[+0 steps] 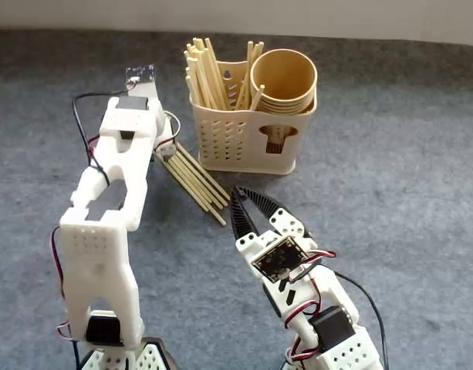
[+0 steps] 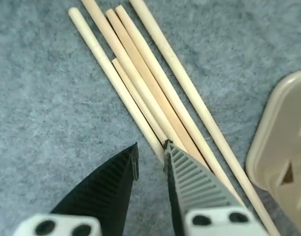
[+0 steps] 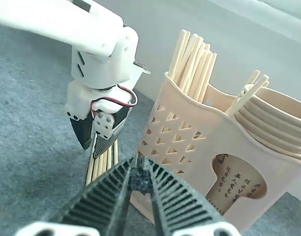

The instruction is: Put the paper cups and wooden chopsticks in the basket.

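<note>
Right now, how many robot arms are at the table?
2. The left arm has its fingers at the loose chopsticks; the right arm has its fingers near the basket.

Grey, felt-like carpet (image 1: 421,193) lies everywhere below — along the far edge, perhaps a pale wall (image 1: 298,15).

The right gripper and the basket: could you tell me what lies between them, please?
Bare grey carpet lies between right gripper and basket, in the high view.

You're at what looks like a robotics test bench — grey carpet-like mat (image 1: 421,200) underneath, plain pale wall (image 1: 359,14) behind, bare wires (image 1: 57,258) looping off the white printed arms (image 1: 105,239).
</note>
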{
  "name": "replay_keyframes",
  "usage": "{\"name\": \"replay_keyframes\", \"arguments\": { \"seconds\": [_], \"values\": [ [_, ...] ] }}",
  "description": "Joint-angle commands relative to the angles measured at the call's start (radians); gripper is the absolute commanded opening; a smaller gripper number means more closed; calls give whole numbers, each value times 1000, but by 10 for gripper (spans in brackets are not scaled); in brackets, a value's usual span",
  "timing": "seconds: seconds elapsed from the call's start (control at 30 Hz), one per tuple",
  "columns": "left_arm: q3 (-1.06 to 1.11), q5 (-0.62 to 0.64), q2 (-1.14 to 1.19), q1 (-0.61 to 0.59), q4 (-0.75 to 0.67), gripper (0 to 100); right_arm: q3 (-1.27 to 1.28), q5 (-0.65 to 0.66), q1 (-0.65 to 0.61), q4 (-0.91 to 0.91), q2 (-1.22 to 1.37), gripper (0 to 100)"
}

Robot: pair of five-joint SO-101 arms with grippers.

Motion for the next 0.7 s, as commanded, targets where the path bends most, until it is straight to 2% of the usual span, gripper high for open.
{"name": "replay_keyframes", "arguments": {
  "seconds": [0.0,0.23,0.57,0.67],
  "values": [
    [-128,6,73,-5,109,105,97,11,5,4,-10,6],
    [-234,8,140,-10,256,104,97,11,5,4,-10,6],
    [-236,11,140,-10,299,104,97,11,7,4,-10,6],
    [-257,58,113,-4,358,104,97,11,7,4,-10,6]
  ]
}}
